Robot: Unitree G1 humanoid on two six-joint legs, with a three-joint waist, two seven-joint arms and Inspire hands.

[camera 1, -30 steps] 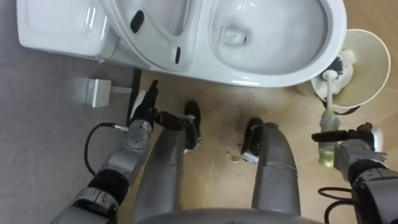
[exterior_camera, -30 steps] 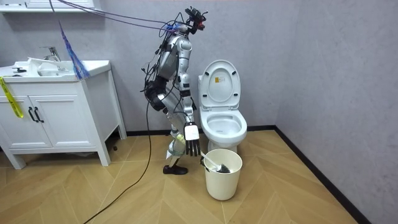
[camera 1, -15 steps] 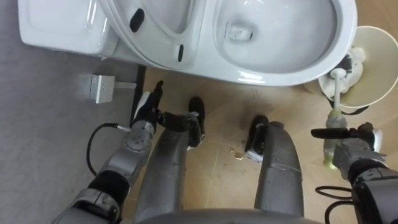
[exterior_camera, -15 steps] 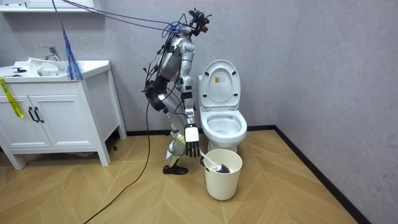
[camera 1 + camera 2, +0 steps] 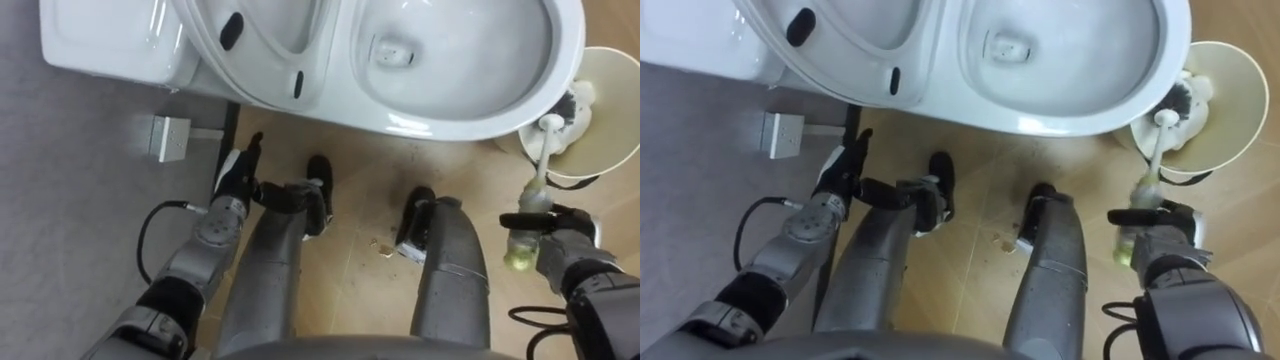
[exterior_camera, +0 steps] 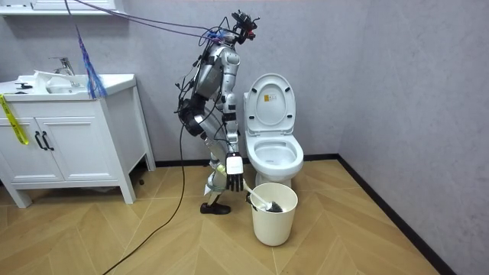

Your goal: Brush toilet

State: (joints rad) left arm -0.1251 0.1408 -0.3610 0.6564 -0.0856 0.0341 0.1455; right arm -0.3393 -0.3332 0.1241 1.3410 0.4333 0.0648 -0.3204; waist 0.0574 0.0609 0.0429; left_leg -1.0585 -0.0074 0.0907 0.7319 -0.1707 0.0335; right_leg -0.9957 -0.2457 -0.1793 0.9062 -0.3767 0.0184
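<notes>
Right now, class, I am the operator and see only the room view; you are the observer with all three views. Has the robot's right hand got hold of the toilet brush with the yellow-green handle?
Observer: Yes. In the eye views the right hand pinches the toilet brush at its yellow-green handle, with the thumb across it.
Operator: I see the handle sticking out of the round cream plastic bin. Where is the head?
Observer: Down inside the bin, near the wall on the side of the white ceramic toilet bowl.
Operator: And the left hand?
Observer: The left hand hangs by the left leg, fingers straight, near a small whitish box on the wall.
</notes>
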